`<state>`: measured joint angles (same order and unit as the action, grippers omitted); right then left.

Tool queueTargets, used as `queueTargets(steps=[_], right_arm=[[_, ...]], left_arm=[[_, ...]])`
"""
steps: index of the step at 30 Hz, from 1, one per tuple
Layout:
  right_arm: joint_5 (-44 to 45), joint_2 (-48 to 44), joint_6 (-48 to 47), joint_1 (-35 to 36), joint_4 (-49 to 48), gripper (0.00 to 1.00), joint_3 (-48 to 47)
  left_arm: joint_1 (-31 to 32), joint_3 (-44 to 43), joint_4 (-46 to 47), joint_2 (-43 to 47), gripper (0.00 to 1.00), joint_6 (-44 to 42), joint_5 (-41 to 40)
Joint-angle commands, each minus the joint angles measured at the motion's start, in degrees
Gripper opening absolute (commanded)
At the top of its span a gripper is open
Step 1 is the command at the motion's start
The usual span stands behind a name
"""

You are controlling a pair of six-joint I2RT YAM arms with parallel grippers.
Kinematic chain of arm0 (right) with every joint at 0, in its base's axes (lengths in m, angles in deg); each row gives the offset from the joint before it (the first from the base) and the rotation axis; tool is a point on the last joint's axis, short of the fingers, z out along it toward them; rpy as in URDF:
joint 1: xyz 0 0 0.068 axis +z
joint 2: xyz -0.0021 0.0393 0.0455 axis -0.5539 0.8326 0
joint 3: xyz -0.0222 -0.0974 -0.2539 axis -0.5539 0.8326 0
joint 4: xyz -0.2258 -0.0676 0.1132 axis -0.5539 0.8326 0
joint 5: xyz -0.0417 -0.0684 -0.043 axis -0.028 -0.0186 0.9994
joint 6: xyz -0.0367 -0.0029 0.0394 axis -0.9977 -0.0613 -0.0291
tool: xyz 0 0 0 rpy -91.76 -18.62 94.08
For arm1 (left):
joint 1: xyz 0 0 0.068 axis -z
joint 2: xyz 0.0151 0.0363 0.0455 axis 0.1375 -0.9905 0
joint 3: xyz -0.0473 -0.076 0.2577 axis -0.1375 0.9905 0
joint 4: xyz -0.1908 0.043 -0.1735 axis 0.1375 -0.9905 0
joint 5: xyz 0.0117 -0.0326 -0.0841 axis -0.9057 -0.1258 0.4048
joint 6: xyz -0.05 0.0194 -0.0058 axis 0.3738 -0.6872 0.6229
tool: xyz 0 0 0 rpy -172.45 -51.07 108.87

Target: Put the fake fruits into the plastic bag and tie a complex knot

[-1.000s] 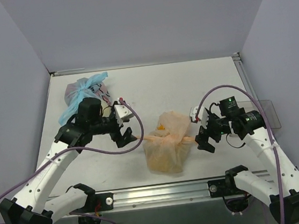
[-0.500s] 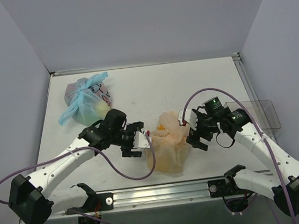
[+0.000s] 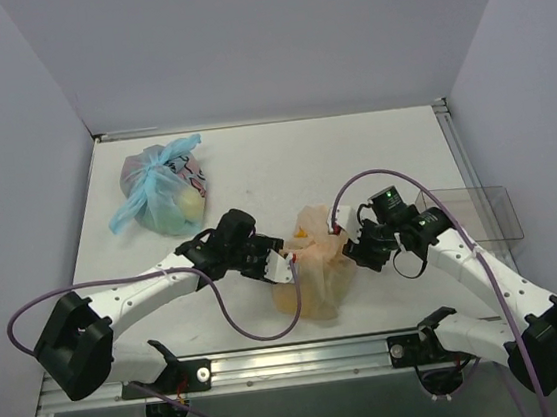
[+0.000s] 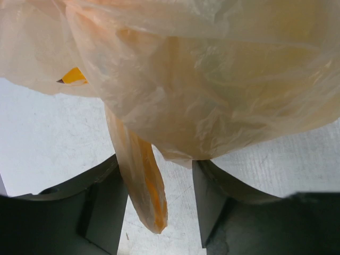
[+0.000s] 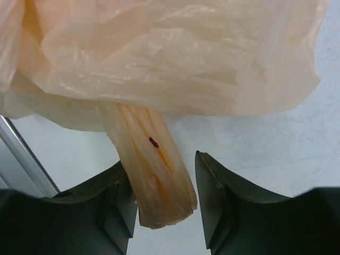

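Observation:
The peach-orange plastic bag [image 3: 316, 270] lies bunched on the table between both arms. A yellow-orange shape [image 4: 73, 76] shows through its film, so the fake fruits are mostly hidden inside. My left gripper [image 3: 283, 265] is at the bag's left side. One twisted handle tail [image 4: 142, 191] hangs between its fingers [image 4: 103, 207], resting on the left one with a gap to the right. My right gripper [image 3: 356, 250] is at the bag's right side. Another handle tail [image 5: 159, 180] leans on its left finger [image 5: 119, 207], clear of the right one. I cannot make out a knot.
A clear bag with light-blue tied handles [image 3: 161, 192] and a yellow-green fruit inside lies at the back left. A clear plastic box [image 3: 475, 214] sits at the table's right edge. The metal rail [image 3: 305, 351] runs along the near edge.
Both arms have swung inward to the peach bag. Each gripper's jaws have narrowed from wide open around a handle tail.

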<state>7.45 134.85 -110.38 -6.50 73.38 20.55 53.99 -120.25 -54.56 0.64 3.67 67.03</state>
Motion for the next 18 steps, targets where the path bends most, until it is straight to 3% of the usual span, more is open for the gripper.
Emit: queueTargets(steps=[1, 2, 4, 5, 9, 10, 11, 13, 16, 17, 18], right_arm=[[3.3, 0.7, 2.1, 0.9, -3.1, 0.38, 0.9], [3.7, 0.7, 2.4, 0.8, -4.2, 0.29, 1.3], [4.7, 1.1, 2.9, 1.3, -5.2, 0.25, 1.6], [6.1, 1.0, 3.1, 1.4, -6.1, 0.18, 1.7], [7.5, 0.9, 3.3, 1.6, -6.5, 0.08, 1.7], [7.6, 0.8, 3.3, 1.6, -6.6, 0.07, 1.7], [7.8, 0.8, 3.6, 1.7, -6.5, 0.04, 1.7], [8.0, 0.7, 4.0, 1.7, -6.5, 0.0, 1.3], [8.3, 0.7, 6.7, 1.7, -7.2, 0.0, 0.7], [8.4, 0.4, 9.5, 1.4, -7.6, 0.0, 0.6], [9.4, 0.2, 11.2, 1.3, -8.1, 0.0, 0.6]], left_arm=[[0.2, 1.1, 7.1, -0.3, 0.54, -2.5, -2.5], [0.1, 1.3, 8.0, -0.4, 0.5, -2.8, -3.6], [0.2, 1.5, 8.9, -0.6, 0.42, -3.1, -5.1], [0.2, 1.5, 9.2, -0.8, 0.42, -3.7, -5.9], [0.2, 1.2, 10.5, -1.1, 0.41, -5.4, -10.2], [0.1, 1.1, 10.6, -1.4, 0.43, -5.9, -10.7], [0.1, 0.9, 10.9, -1.8, 0.53, -6.0, -11.2], [0.2, 0.0, 11.2, -2.4, 0.55, -5.5, -11.6], [0.5, -1.6, 12.3, -3.7, 0.4, -0.7, -13.3], [0.6, -2.3, 12.8, -4.5, 0.23, 4.4, -14.2], [0.6, -3.0, 12.9, -5.0, 0.16, 7.6, -15.5]])
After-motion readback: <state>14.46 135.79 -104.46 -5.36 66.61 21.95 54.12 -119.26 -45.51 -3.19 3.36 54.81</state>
